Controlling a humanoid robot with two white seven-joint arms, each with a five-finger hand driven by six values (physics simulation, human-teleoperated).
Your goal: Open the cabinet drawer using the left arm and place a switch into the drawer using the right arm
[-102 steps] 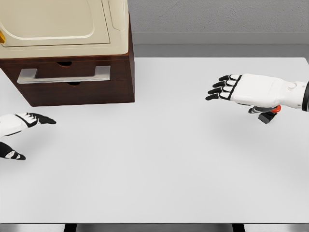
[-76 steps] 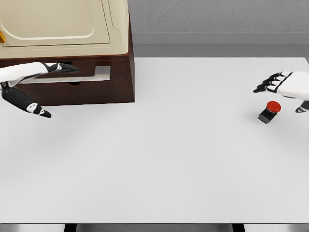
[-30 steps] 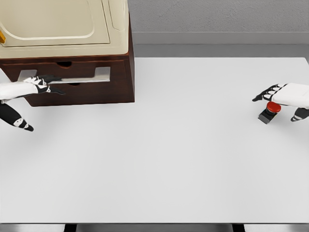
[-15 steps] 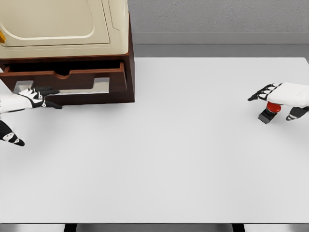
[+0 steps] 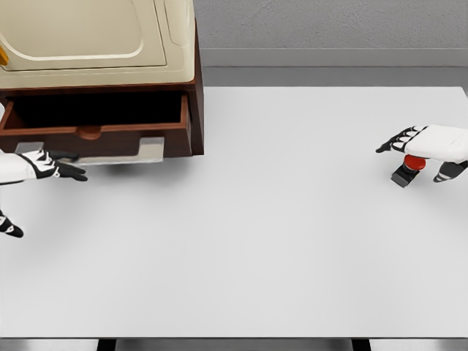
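Cabinet (image 5: pixel 191 110): dark brown wood, sitting at the upper left of the frame on the white counter (image 5: pixel 263 234); a cream appliance-like body (image 5: pixel 95 40) is resting on top of it.

Drawer (image 5: pixel 95 131): standing pulled out toward the camera, its dark interior showing as a black band under the cabinet top; the brown front panel has a rounded notch at the middle of its upper edge.

Handle (image 5: pixel 150 148): a grey metal bar running along the lower edge of the drawer front (only its right part is showing clearly; the left part is lying behind the fingers).

Left hand (image 5: pixel 45 165): coming in from the left edge at mid-height, fingers (image 5: pixel 69 173) hooking on the left part of the handle, black fingertips pointing right. A second dark-tipped piece of the same arm is showing lower at the left edge.

Switch (image 5: pixel 407 170): a red round button on a small black base, sitting on the counter near the right edge, well apart from the drawer.

Right hand (image 5: pixel 425 150): entering from the right edge and hovering right over the switch, fingers loosely spread and pointing left, thumb hanging down on the button's right side; grasping nothing that I can see (contact with the button is hard to judge).
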